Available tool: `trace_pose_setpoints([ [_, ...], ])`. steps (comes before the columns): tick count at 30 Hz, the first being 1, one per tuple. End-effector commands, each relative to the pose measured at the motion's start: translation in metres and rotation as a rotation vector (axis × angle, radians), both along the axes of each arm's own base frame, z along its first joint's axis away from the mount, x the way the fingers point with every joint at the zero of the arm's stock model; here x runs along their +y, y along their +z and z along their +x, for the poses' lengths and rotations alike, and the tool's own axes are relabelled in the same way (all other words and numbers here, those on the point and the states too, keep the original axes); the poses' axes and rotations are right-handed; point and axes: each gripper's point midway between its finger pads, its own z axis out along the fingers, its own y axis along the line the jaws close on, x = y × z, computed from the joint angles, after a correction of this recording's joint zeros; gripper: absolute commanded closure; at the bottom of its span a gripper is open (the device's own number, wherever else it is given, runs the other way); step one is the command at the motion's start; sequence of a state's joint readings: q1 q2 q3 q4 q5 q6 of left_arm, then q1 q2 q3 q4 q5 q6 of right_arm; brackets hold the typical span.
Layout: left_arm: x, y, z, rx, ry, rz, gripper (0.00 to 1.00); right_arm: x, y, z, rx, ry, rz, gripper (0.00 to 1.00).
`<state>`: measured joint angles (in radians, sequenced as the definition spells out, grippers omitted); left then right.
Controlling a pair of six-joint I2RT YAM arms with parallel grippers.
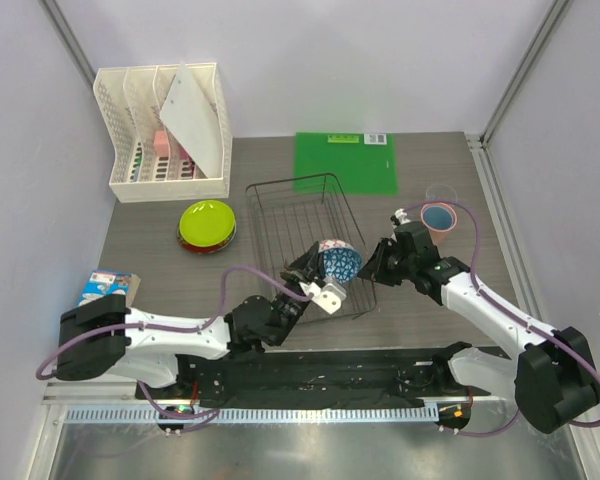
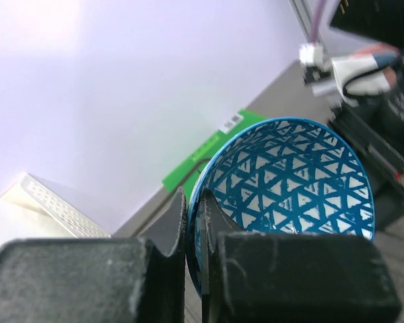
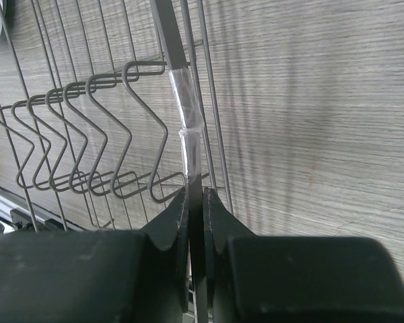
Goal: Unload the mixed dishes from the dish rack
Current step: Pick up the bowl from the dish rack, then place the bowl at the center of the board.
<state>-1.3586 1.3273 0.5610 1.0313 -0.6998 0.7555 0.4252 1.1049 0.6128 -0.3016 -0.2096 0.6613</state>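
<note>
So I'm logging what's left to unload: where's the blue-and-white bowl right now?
In the top view the blue-and-white bowl is mid-table, at the near right corner of the dish rack, its rim pinched by the left gripper.

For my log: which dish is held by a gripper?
The patterned bowl: the left gripper pinches its rim; the plates and cup sit on the table.

Left gripper [image 2: 194,205] fingers pinched tight on the near-left rim of the blue-and-white patterned round bowl [image 2: 289,178], one finger inside and one outside. The bowl is tipped and its triangle-lattice inside shows. Far behind it a green mat [image 2: 209,151] lies on the grey surface [image 2: 276,94]. White lattice organizer [image 2: 54,205] at left. Dark right arm [image 2: 384,108] at right.
</note>
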Motion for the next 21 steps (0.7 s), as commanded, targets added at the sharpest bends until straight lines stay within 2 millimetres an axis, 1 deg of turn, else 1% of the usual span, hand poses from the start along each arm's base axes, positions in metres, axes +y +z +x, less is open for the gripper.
trace_pose_setpoints([
  [1, 0.013, 0.065, -0.001, -0.092, 0.016, -0.163, 1.00, 0.008, -0.002, -0.012, 0.094, -0.014, 0.063, 0.99],
  [4, 0.012, 0.066, 0.001, -0.076, 0.022, -0.167, 1.00, 0.009, -0.002, -0.012, 0.091, -0.012, 0.067, 0.99],
  [5, 0.016, 0.066, 0.004, -0.053, 0.050, -0.185, 1.00, 0.008, 0.000, -0.011, 0.082, -0.015, 0.071, 0.99],
  [6, 0.016, 0.064, 0.006, -0.012, 0.053, -0.229, 1.00, 0.008, 0.002, -0.010, 0.075, -0.017, 0.072, 0.99],
  [8, 0.020, 0.062, 0.015, 0.075, 0.099, -0.237, 1.00, 0.007, 0.006, -0.008, 0.053, -0.023, 0.070, 0.98],
  [9, 0.019, 0.059, 0.017, 0.128, 0.098, -0.252, 1.00, 0.006, 0.012, -0.006, 0.029, -0.026, 0.072, 0.93],
  [10, 0.021, 0.058, 0.023, 0.217, 0.104, -0.288, 1.00, 0.006, 0.014, -0.005, 0.016, -0.024, 0.068, 0.90],
  [11, 0.022, 0.057, 0.027, 0.263, 0.106, -0.318, 1.00, 0.005, 0.017, -0.004, 0.006, -0.022, 0.066, 0.86],
  [12, 0.022, 0.056, 0.030, 0.301, 0.099, -0.336, 1.00, 0.005, 0.020, -0.002, -0.008, -0.023, 0.064, 0.77],
  [13, 0.027, 0.056, 0.036, 0.371, 0.118, -0.381, 1.00, 0.004, 0.022, -0.002, -0.013, -0.019, 0.058, 0.73],
  [14, 0.029, 0.055, 0.039, 0.404, 0.128, -0.396, 1.00, 0.004, 0.024, -0.001, -0.022, -0.016, 0.057, 0.70],
  [15, 0.029, 0.054, 0.040, 0.435, 0.125, -0.400, 1.00, 0.004, 0.026, 0.000, -0.030, -0.018, 0.055, 0.62],
  [16, 0.029, 0.052, 0.042, 0.503, 0.134, -0.423, 1.00, 0.003, 0.029, 0.001, -0.041, -0.015, 0.051, 0.60],
  [17, 0.033, 0.050, 0.048, 0.528, 0.153, -0.428, 1.00, 0.003, 0.030, 0.002, -0.046, -0.015, 0.048, 0.58],
  [18, 0.033, 0.048, 0.051, 0.560, 0.160, -0.436, 1.00, 0.003, 0.035, 0.005, -0.062, -0.015, 0.050, 0.54],
  [19, 0.031, 0.049, 0.050, 0.604, 0.147, -0.418, 1.00, 0.003, 0.037, 0.006, -0.067, -0.013, 0.047, 0.52],
  [20, 0.032, 0.043, 0.056, 0.650, 0.162, -0.442, 1.00, 0.004, 0.039, 0.008, -0.076, -0.007, 0.041, 0.51],
  [21, 0.030, 0.042, 0.056, 0.677, 0.157, -0.444, 1.00, 0.005, 0.048, 0.011, -0.096, -0.004, 0.044, 0.48],
])
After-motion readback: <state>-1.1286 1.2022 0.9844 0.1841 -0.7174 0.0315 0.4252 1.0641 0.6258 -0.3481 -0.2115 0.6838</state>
